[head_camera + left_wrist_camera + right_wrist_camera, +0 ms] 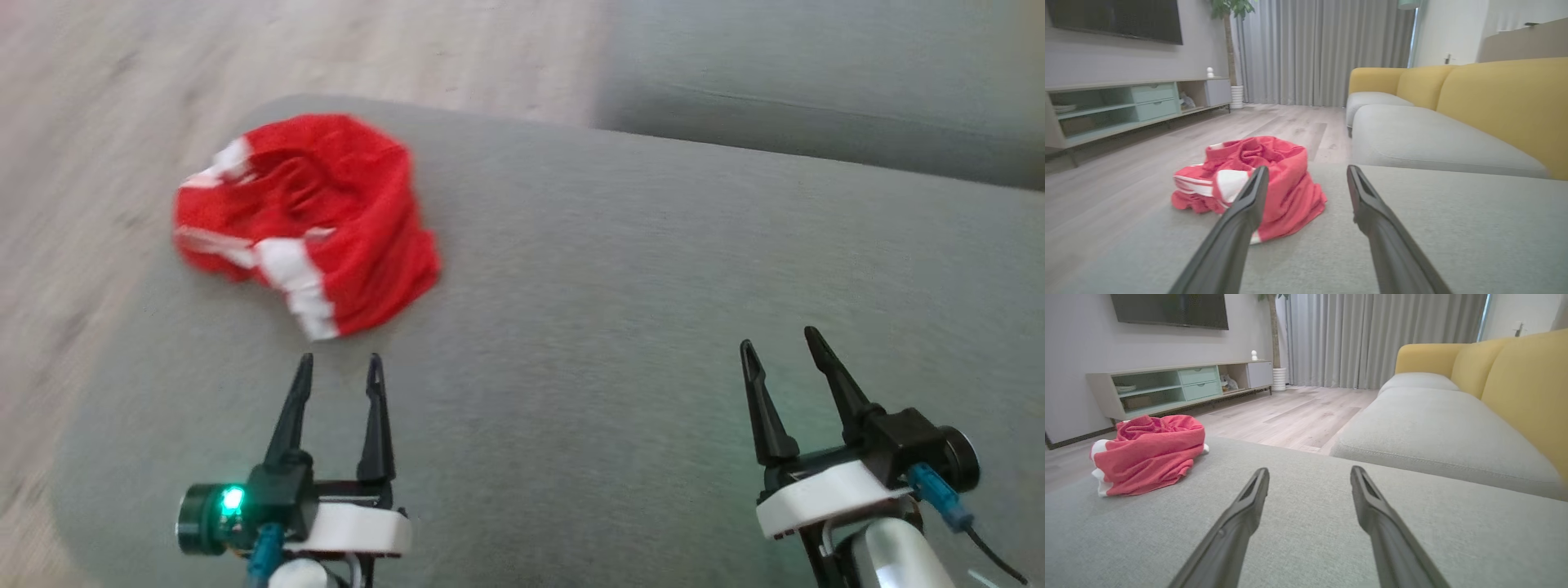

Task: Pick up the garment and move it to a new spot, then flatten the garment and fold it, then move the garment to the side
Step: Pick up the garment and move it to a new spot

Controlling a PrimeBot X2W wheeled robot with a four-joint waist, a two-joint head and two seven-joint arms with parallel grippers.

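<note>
A crumpled red garment [306, 224] with white bands lies in a heap at the far left of a grey cushion [620, 310], close to its rounded edge. My left gripper [340, 365] stands open just short of the heap, fingers pointing at it, nothing between them. In the left wrist view the garment [1286, 183] sits right beyond the left gripper [1306, 171]. My right gripper [779, 340] hovers open over bare cushion at the lower right, far from the cloth. From the right wrist view the garment [1147, 457] lies well to the left of the right gripper [1309, 473].
Wooden floor [122, 98] runs past the cushion's left and far edges. A second grey seat cushion [824, 90] lies beyond, with a yellow backrest [1527, 388]. A low TV cabinet [1180, 386] and grey curtains [1380, 339] stand across the room.
</note>
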